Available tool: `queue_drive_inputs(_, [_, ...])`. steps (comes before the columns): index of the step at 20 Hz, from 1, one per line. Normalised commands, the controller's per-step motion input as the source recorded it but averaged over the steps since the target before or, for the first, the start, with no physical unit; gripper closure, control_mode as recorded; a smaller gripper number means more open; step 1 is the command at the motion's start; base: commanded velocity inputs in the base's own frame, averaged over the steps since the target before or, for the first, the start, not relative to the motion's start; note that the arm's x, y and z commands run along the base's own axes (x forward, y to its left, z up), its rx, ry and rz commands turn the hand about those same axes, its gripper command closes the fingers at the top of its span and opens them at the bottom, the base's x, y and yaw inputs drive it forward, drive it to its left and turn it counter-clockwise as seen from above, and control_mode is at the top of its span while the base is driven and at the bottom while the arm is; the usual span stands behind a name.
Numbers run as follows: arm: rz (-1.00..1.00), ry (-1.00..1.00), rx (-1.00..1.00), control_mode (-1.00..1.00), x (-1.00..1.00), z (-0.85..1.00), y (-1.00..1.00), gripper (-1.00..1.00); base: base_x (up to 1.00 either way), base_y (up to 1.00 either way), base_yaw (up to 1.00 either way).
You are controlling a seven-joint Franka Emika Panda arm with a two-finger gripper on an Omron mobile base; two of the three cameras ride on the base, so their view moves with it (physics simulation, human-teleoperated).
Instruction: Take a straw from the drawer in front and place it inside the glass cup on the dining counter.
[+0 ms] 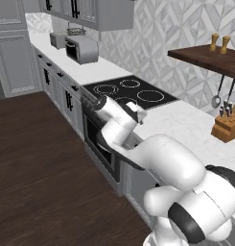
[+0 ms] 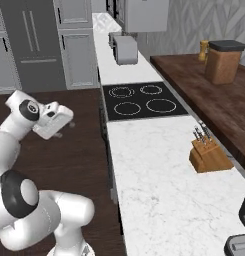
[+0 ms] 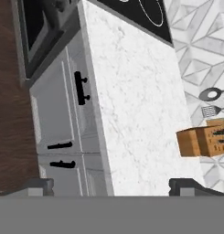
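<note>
Both pincer [image 3: 111, 186] fingertips spread wide, hand angled toward the closed drawer [image 3: 84, 87].

Looked all over and couldn't read a single word, label, brand or number on anything there.

A knife block [image 2: 209, 156] stands on the tabletop [image 2: 159, 175] beside the cooktop [image 2: 141, 100], with a toaster [image 2: 126, 50] beyond; the drawer [image 3: 83, 87] sits below the tabletop edge.

We see a glossy white arm [image 1: 171, 163] built of rounded, bulbous segments, with dark grey bands at its joints, a black disc capping one joint, and two small dark finger tips [image 3: 40, 186].
</note>
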Motion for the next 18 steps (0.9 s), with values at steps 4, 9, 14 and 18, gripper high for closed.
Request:
queue_drive_inputs(4, [0.0,0.0,-0.44,-1.0,0.17,-0.94,0.08,-1.0,0.0,0.0,0.0])
queue_drive_inputs(9, [-0.01,0.0,-0.33,-1.0,0.14,-0.77,0.0,-1.0,0.0,0.0,0.0])
queue_drive_inputs(14, [-0.01,0.0,-0.23,-1.0,0.26,-0.58,-0.19,-1.0,0.0,0.0,0.0])
queue_drive_inputs(18, [-0.02,0.0,-0.11,-1.0,0.43,-0.44,-0.32,-1.0,0.0,0.0,0.0])
